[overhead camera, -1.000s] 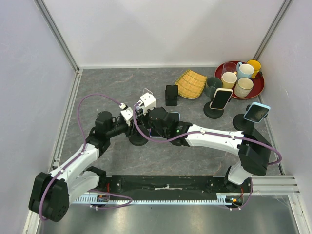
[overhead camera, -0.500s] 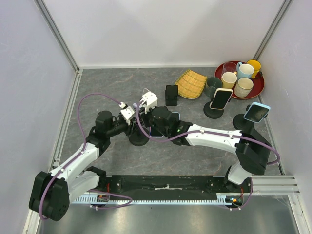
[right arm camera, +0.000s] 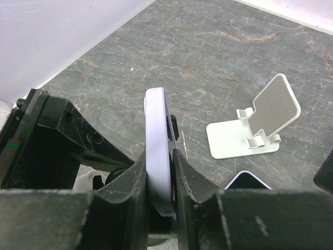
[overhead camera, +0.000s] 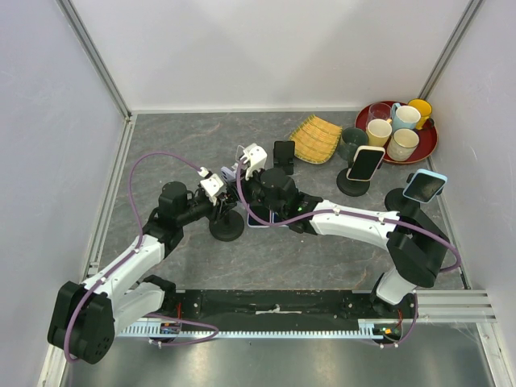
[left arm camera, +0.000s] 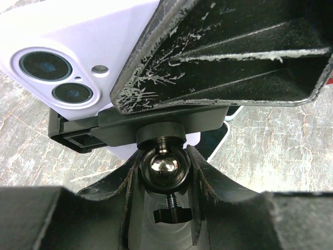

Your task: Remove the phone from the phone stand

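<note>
Grey marbled tabletop (overhead camera: pixel 201 137) boxed in by white walls. Near its middle, black phone stand (overhead camera: pixel 227 230) on a round base, both arms reaching in to meet over it. Left gripper (left arm camera: pixel 166 140) pinched shut on the stand, fingers (left arm camera: pixel 234 47) closed at the shiny ball joint (left arm camera: pixel 164 165) just under the cradle. Lavender phone (right arm camera: pixel 157 135) seated in that cradle, back with twin lenses turned toward the left wrist camera, edge-on to the right one. Right gripper (right arm camera: pixel 158 179) clamped on the phone, one pad against each broad face. Just beyond, from the right wrist view, small white folding stand (right arm camera: pixel 255 125) on the table and, nearer, the corner of another phone (right arm camera: pixel 250 182) lying flat. Far right corner: red tray (overhead camera: pixel 427 149) of cups, yellow woven mat (overhead camera: pixel 314 139) beside it, and two more phones (overhead camera: pixel 367 161) propped on black stands between tray and right arm.
</note>
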`<state>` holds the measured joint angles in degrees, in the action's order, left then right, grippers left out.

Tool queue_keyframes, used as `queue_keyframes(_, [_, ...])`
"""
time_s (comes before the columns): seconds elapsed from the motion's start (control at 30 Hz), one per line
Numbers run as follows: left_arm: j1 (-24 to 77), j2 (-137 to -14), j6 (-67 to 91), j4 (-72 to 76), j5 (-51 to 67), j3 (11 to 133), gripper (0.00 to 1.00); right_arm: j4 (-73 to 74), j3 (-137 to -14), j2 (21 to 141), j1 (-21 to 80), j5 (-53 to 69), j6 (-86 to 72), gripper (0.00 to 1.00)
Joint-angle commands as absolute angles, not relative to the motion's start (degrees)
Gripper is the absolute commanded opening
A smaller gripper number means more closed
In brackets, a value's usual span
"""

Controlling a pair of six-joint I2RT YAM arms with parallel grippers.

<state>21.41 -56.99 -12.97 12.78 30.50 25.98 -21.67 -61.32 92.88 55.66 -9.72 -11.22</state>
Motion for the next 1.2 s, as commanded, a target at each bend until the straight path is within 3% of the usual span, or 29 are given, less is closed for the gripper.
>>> queue_keyframes(0.0, [24.3,-56.1,-14.8,13.2,40.1,27.2,0.02,-30.2,-62.0,92.7,54.5,-10.5,-13.3,0.0])
queue_keyframes(0.43, [27.1,-56.6,-14.5,13.4,45.1,27.5,0.02,-38.8,-63.0,97.6,53.7,-5.1,-10.8,0.0])
queue_keyframes(1.03, [22.6,-52.0,-12.1,13.3,43.2,27.3,0.02,-31.3,-58.9,92.4,39.9,19.1,-10.0,0.0])
queue_keyframes(1.17, [22.4,-52.2,-12.8,12.0,43.2,27.3,0.02,-30.8,-58.4,91.4,38.8,19.6,-10.1,0.0])
